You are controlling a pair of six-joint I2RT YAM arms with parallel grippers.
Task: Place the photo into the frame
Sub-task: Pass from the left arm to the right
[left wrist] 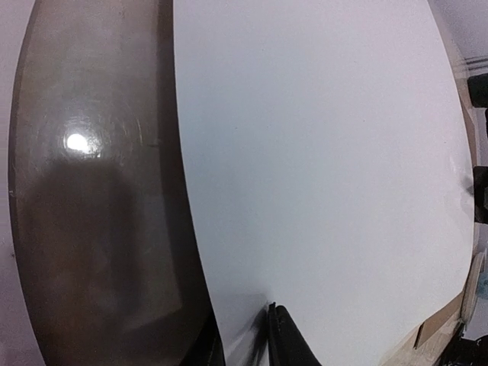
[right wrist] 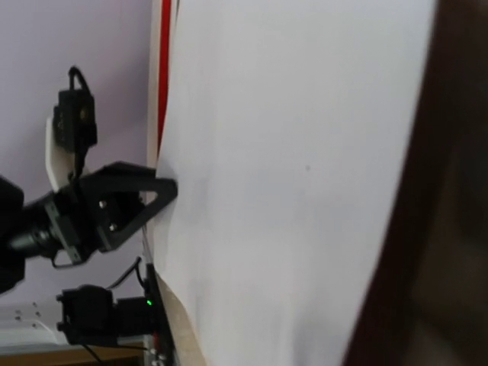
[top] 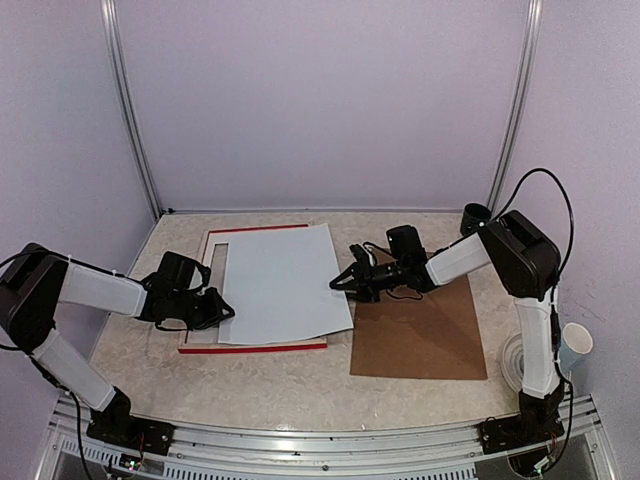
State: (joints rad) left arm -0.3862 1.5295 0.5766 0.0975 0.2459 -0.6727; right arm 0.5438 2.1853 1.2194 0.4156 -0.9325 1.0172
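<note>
The photo (top: 280, 285) shows only a plain white side, so no picture on it can be seen. It covers most of the frame (top: 255, 347), leaving only the left side and 2 thin red strips in sight. From above, the left gripper (top: 228, 308) and right gripper (top: 341, 283) are too small to tell whether they pinch the photo's edges. The left wrist view cuts off 2 dark fingertips (left wrist: 286, 343) at its bottom edge. A blurred dark band (right wrist: 450, 191) in the right wrist view cannot be identified.

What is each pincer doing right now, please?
Left pincer: at the left edge of the white sheet; grip cannot be told.
Right pincer: at its right edge; cannot be told.
</note>
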